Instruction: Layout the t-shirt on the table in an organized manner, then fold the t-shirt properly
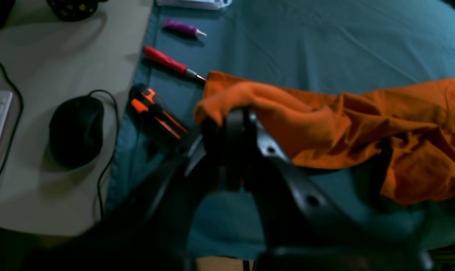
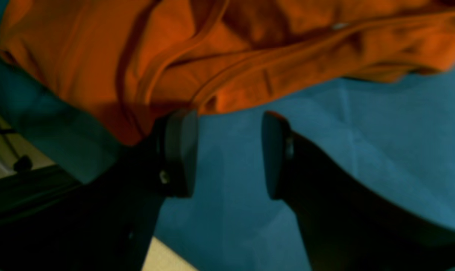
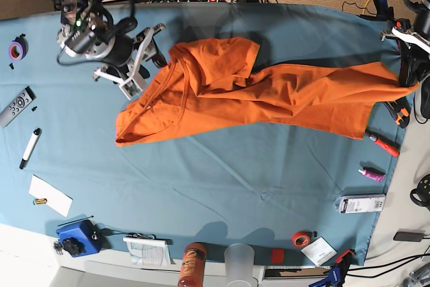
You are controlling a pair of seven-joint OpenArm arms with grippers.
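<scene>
Orange t-shirt sprawls rumpled across the far half of the teal surface, stretched out from side to side. Left end effector is clamped on one corner of the cloth, right beside a red screwdriver. Right end effector gapes half open, nothing between its pads, sitting just beside the shirt's near edge.

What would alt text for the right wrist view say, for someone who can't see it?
The right claw stands open and empty over the teal table, its two dark pads parted just below the edge of the orange t-shirt. The shirt lies rumpled across the top of the picture, one pad close against its hem, though whether it touches is unclear.
</scene>
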